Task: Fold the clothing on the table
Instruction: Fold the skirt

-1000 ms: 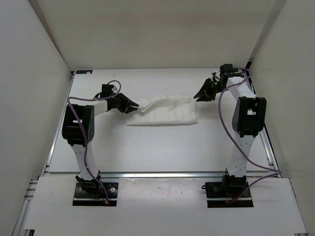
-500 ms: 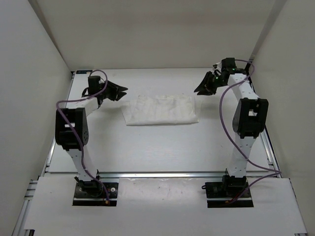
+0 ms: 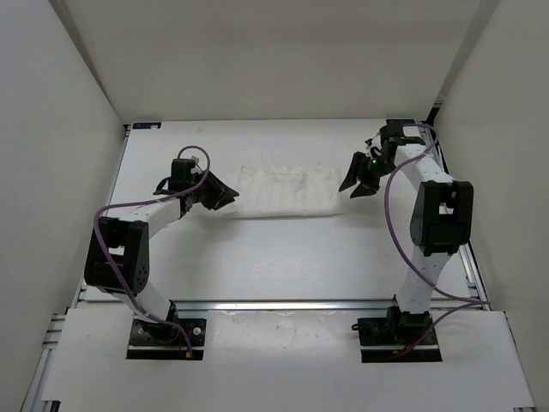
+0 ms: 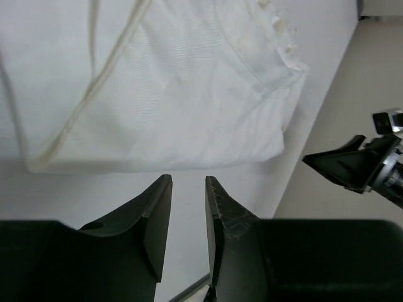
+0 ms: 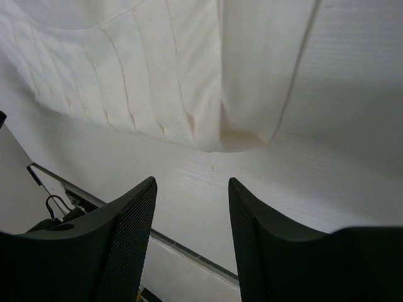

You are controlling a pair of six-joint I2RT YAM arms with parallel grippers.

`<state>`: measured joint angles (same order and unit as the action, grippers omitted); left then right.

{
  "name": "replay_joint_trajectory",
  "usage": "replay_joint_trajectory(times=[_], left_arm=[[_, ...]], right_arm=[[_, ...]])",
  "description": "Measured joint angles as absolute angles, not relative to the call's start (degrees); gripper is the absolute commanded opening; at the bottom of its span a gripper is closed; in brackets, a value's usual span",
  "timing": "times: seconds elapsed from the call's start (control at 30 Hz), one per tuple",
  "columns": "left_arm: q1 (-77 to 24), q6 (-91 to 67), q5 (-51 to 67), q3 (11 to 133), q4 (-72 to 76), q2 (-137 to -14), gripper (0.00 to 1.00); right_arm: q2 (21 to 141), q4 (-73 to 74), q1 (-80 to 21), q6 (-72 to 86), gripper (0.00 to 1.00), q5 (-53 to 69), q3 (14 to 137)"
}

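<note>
Top external view showed one clothing (image 3: 287,190) piece lying flat as a long band toward 12 o'clock on the one table (image 3: 283,257), between two grippers. At its 9 o'clock end sat the left gripper (image 3: 225,196), jaws slightly parted and empty. Just off its 3 o'clock end hung the right gripper (image 3: 353,183), jaws half open, holding nothing. The step looked like taking both ends for another fold. Each pincer would need to catch every layer at its near corner, both closing together, then lift evenly so the band did not skew.
</note>
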<state>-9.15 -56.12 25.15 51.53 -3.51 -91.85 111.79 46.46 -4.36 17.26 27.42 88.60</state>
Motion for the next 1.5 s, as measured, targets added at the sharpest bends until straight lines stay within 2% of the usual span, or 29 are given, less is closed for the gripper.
replay_joint_trajectory(times=[0.13, 0.23, 0.43, 0.7, 1.5], left_arm=[[-8.93, -53.76, 22.48, 50.94, -5.21, -91.94, 0.37], [-8.80, -52.23, 20.88, 50.98, -5.80, -92.03, 0.36], [-9.17, -50.48, 18.74, 51.09, -6.44, -92.58, 0.38], [-9.19, -46.61, 16.25, 49.34, -7.03, -92.55, 0.42], [-8.25, -37.28, 14.46, 49.43, -3.73, -96.57, 0.45]], right_arm=[[111.24, 46.41, -2.50, 16.36, 0.53, 27.22, 88.82], [112.22, 46.85, -3.92, 15.64, 0.46, 27.46, 92.14], [123.46, 46.00, -6.28, 16.01, 0.41, 30.59, 104.12], [133.75, 47.16, -7.53, 17.37, 0.34, 32.12, 105.21], [134.63, 49.52, -8.38, 17.37, 0.33, 33.17, 105.41]])
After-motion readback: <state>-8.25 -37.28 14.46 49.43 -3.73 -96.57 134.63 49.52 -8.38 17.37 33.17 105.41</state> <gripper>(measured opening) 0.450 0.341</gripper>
